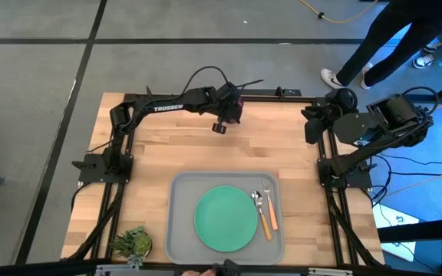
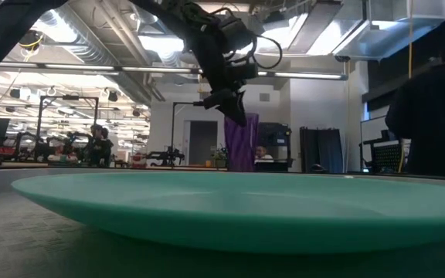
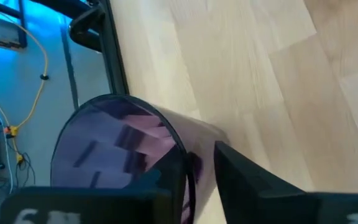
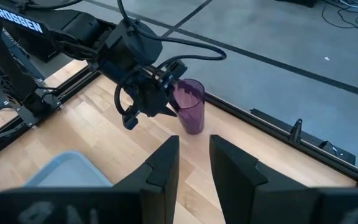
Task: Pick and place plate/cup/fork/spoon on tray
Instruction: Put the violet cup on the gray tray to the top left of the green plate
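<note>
The purple cup [image 4: 190, 106] stands upright near the table's far edge, and my left gripper [image 4: 174, 94] is closing on it; both also show in the low view, cup [image 2: 242, 144] and gripper [image 2: 229, 100]. The green plate [image 1: 225, 218] lies on the grey tray [image 1: 179, 230] at the near edge. The spoon [image 1: 258, 205] and the fork [image 1: 269, 208] lie on the tray just right of the plate. My right gripper [image 4: 194, 163] hangs open and empty over the table's far right, well clear of the cup. My left gripper is closing on the cup's rim wall [image 3: 180, 163], apparently with one finger inside the mouth and one finger [image 3: 253, 183] outside. It comes at the rim slanting down from the table's left side. The cup stays upright; its base [image 4: 193, 129] is on the table.
A small green plant [image 1: 133, 244] sits at the table's near left corner. Black frame rails run along the table's edges [image 4: 278, 121]. A person's legs [image 1: 374, 46] show on the floor beyond the far right corner. Bare wood lies between the cup and the tray.
</note>
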### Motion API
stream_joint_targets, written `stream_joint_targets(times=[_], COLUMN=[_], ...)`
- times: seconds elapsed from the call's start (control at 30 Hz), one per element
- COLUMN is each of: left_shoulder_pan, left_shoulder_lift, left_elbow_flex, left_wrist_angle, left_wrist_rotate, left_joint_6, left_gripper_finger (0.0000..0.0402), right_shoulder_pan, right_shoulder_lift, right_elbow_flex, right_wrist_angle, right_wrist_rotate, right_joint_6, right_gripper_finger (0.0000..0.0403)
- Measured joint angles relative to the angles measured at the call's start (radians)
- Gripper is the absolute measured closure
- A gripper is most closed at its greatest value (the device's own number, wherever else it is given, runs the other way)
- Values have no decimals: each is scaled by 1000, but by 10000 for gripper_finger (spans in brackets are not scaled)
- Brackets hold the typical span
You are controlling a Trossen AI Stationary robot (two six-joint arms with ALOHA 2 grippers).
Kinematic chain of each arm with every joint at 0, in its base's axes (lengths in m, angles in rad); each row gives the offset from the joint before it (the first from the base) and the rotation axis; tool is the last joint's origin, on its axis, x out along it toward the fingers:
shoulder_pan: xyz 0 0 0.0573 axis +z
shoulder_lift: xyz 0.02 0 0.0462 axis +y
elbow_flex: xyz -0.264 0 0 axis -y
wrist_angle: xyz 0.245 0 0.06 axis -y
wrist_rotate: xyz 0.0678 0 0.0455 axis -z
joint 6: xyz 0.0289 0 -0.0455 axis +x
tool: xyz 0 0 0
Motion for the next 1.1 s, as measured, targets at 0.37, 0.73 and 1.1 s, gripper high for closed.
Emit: stream_joint_targets(times=[0.37,0.73,1.1], left_shoulder_pan=[-41,-86,-209], left_shoulder_lift=[-6,-7,-17], left_elbow_flex=[28,379,627], left_wrist_angle=[-46,-536,-930], left_wrist_rotate=[-2,172,141], left_joint_6=[-9,-205,-428], left_gripper_finger=[396,398,398], right_shoulder_pan=[0,0,0], right_shoulder_lift=[0,0,0], right_elbow_flex=[0,0,0], right_wrist_angle=[0,0,0], right_wrist_rotate=[0,-1,-3], right_joint_6=[1,1,-6], right_gripper_finger=[308,308,308])
